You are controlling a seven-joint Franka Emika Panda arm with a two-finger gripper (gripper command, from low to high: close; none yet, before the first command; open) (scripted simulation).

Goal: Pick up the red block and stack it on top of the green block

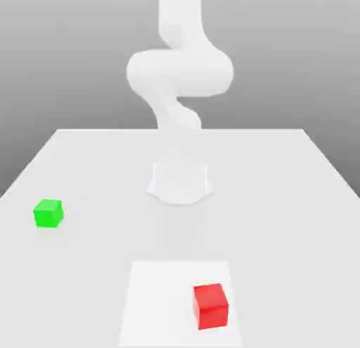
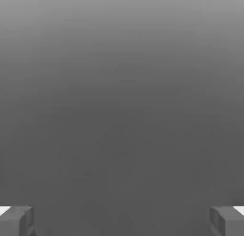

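In the exterior view, the white arm (image 1: 179, 79) rises from its base (image 1: 180, 181) at the middle of the pale counter (image 1: 281, 192), its upper links curving above and out past the top edge. Taking the base as landmark: the green block (image 1: 48, 213) sits on the counter well off toward the exterior view's left of the base and slightly nearer the camera. The red block (image 1: 211, 306) sits well in front of the base, nearer the camera, and a little toward the exterior view's right. It rests on a brighter white rectangular patch (image 1: 158, 304) of the counter, close to that patch's right edge. The two blocks are well apart, each upright and flat on the surface, with nothing touching either one.

In the hand view, the end effector (image 2: 122, 220) shows as two grey fingertips (image 2: 16, 220) at opposite edges of the picture, spread wide with a broad open gap between them. Nothing lies between them; behind them is a plain grey gradient backdrop (image 2: 122, 87).
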